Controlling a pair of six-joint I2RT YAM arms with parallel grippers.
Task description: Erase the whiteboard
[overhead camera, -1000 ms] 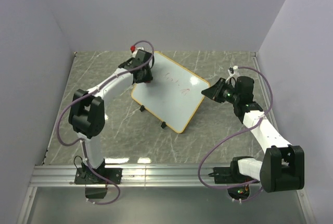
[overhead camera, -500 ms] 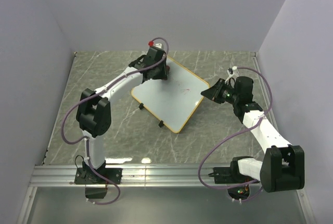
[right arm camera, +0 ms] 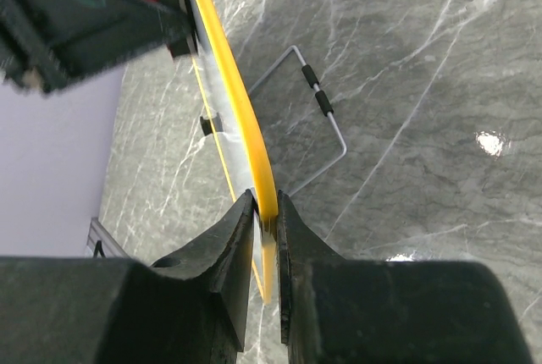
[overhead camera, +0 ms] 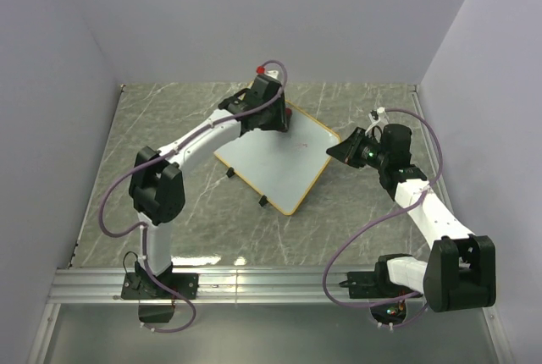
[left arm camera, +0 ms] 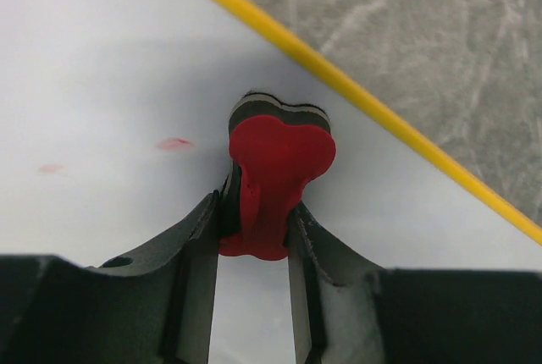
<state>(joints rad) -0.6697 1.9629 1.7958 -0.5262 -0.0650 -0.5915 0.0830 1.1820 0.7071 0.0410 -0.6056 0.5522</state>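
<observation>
The whiteboard (overhead camera: 271, 168), white with a yellow-orange rim, stands tilted on the marble table. My left gripper (left arm camera: 254, 220) is shut on a red-and-black eraser (left arm camera: 275, 161), which presses on the board (left arm camera: 102, 85) near its far rim. Two faint red marks (left arm camera: 174, 143) lie left of the eraser. My right gripper (right arm camera: 264, 212) is shut on the board's yellow rim (right arm camera: 241, 102) at the right corner. From above, the left gripper (overhead camera: 279, 120) is at the board's far edge and the right gripper (overhead camera: 337, 152) at its right corner.
Grey marble tabletop (overhead camera: 187, 215) runs around the board, with pale walls on three sides. Two small black feet (overhead camera: 263, 202) sit on the board's near edge. A wire stand (right arm camera: 318, 102) shows behind the board in the right wrist view.
My left gripper has swept the eraser to the right along the board's far part. The red writing that showed a second ago is almost gone. The right arm has held still.
</observation>
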